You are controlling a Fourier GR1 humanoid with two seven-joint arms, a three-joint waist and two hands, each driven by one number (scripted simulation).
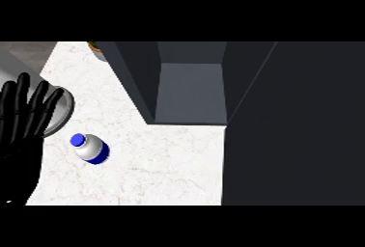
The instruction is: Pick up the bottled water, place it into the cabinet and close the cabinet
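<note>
Bottled water (91, 149) is what you are after, and it waits on the counter; take the scene from the biggest thing down. You see the dark cabinet (191, 91) filling the upper middle, its grey inside open to view. At its right is a broad dark panel (296, 125) that I take for the open door, swung wide most likely so the water can go straight in before you shut it. Below and left of the cabinet spreads the white marbled counter (164, 164). At the left edge a round metal vessel (65, 108) sits partly hidden behind your left hand (21, 125), which rests there with fingers straight and spread upward, holding nothing. Your right hand shows nowhere. Smallest comes the water itself: it stands upright, blue cap (77, 140) facing up at you. It is just right of the left hand, apart from it, and well left of and below the cabinet opening. Nothing is picked up yet, so I judge the whole task lies ahead.
</note>
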